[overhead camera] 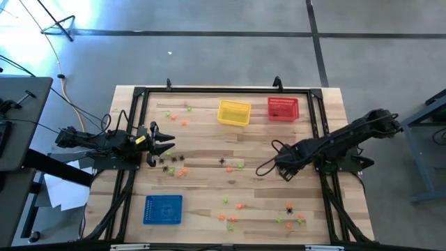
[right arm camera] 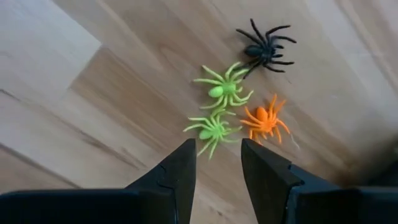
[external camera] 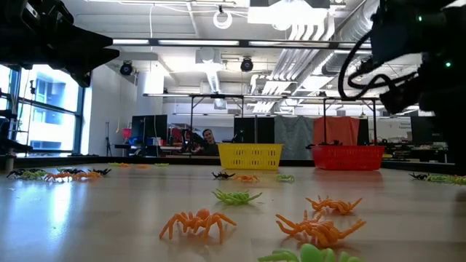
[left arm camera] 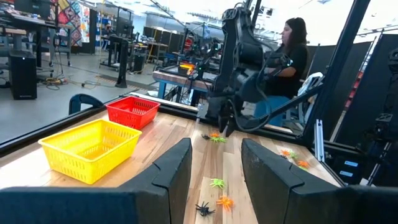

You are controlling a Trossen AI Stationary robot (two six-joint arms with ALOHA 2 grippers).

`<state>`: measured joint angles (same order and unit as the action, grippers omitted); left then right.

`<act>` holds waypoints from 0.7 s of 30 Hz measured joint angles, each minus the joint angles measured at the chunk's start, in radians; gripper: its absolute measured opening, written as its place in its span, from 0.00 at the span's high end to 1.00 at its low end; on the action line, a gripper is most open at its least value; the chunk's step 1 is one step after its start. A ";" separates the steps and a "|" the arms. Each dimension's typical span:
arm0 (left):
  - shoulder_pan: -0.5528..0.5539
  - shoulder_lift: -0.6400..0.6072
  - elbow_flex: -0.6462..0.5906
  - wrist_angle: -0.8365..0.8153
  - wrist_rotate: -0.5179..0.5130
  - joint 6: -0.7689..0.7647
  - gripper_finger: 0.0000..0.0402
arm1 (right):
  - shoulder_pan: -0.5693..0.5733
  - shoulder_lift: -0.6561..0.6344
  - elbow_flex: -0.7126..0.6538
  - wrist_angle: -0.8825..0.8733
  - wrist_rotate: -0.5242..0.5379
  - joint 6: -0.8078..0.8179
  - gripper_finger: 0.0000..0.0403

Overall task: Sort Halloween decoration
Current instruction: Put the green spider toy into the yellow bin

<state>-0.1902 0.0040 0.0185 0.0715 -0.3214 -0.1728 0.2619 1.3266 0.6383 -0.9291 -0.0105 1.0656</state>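
The decorations are tiny plastic spiders, orange, light green and black, scattered over the wooden table. My right gripper [right arm camera: 219, 155] [overhead camera: 281, 171] is open and points down over a cluster on the boards: two green spiders [right arm camera: 214, 127], an orange one [right arm camera: 264, 121] and a black one [right arm camera: 264, 46]. It touches none of them. My left gripper [overhead camera: 167, 143] [left arm camera: 216, 155] hovers open and empty at the table's left side. Black and orange spiders [overhead camera: 174, 167] lie just nearer than it. More spiders [left arm camera: 214, 199] lie ahead of it, toward the right arm [left arm camera: 242, 68].
A yellow mesh basket [overhead camera: 233, 112] and a red one [overhead camera: 283, 108] stand at the far edge, a blue one [overhead camera: 163, 209] near the front left. More spiders lie at the far left [overhead camera: 182, 115] and along the near edge [overhead camera: 230, 213]. A person [left arm camera: 295, 43] sits beyond the table.
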 joint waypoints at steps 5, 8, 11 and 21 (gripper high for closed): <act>0.000 0.000 0.000 0.000 0.000 0.000 0.68 | 0.000 0.000 -0.066 0.098 -0.027 -0.001 0.70; 0.000 0.000 0.000 0.000 0.000 0.000 0.68 | -0.001 -0.005 -0.103 0.162 -0.041 -0.001 0.70; 0.000 0.000 0.000 0.000 0.000 0.000 0.68 | -0.001 -0.005 -0.118 0.183 -0.043 0.000 0.70; 0.000 0.000 0.000 0.000 0.000 0.000 0.68 | 0.000 -0.004 -0.120 0.182 -0.035 0.000 0.72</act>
<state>-0.1902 0.0044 0.0182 0.0712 -0.3211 -0.1727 0.2619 1.3228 0.5186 -0.7467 -0.0460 1.0653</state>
